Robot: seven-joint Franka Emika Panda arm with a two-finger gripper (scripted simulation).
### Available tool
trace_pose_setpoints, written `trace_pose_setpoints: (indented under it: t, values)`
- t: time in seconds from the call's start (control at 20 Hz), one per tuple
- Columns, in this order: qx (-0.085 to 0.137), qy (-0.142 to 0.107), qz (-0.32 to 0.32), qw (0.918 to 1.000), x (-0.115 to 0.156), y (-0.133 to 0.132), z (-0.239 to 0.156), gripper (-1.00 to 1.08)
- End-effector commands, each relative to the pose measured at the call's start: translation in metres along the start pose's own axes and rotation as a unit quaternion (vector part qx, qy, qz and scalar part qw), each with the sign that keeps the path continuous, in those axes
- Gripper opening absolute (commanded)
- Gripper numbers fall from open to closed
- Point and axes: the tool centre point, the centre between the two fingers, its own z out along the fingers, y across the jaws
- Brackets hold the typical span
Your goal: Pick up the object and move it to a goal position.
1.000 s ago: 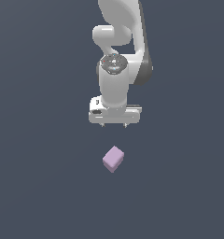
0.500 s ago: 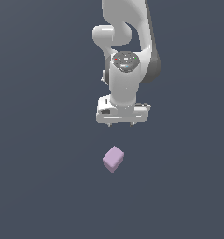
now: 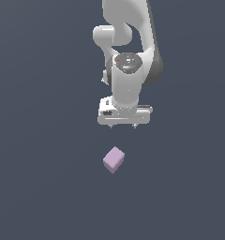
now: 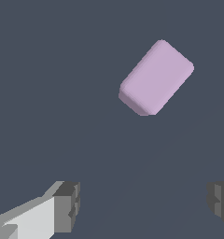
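Your cube (image 3: 114,159) lies on the flat dark slate-grey surface (image 3: 44,187), in the open stretch in front of the arm and well away from any edge you can see. It sits turned on the diagonal, one corner pointing toward the white arm (image 3: 128,56). In the wrist view it reads slightly longer than wide, its long axis slanting across the picture (image 4: 156,77); the faces are plain matte lilac.

The gripper (image 3: 123,126) hangs above the surface, apart from the cube and touching nothing. Its claw is spread wide: in the wrist view you see one dark pad (image 4: 67,205) and the other at the far side, with a gap between them broader than the cube.

The surface is unmarked and fills both views; no walls or room features show.
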Motion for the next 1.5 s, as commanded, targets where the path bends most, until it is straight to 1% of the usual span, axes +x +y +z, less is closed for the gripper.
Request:
trace_pose_setpoints:
  t: [0.0, 0.3, 0.55, 0.75, 1.05, 1.25, 1.45]
  values:
    - [0.000, 0.000, 0.012, 0.9999, 0.004, 0.001, 0.002, 1.00]
    - [0.001, 0.002, 0.064, 0.9980, 0.020, 0.007, 0.009, 1.00]
    - [0.001, 0.004, 0.126, 0.9920, 0.039, 0.014, 0.018, 1.00]
    - [0.001, 0.007, 0.186, 0.9826, 0.057, 0.021, 0.028, 1.00]
    - [-0.002, 0.011, 0.264, 0.9644, 0.079, 0.030, 0.043, 1.00]
    - [-0.003, 0.014, 0.301, 0.9536, 0.090, 0.034, 0.050, 1.00]
    - [-0.004, 0.016, 0.326, 0.9453, 0.097, 0.037, 0.056, 1.00]
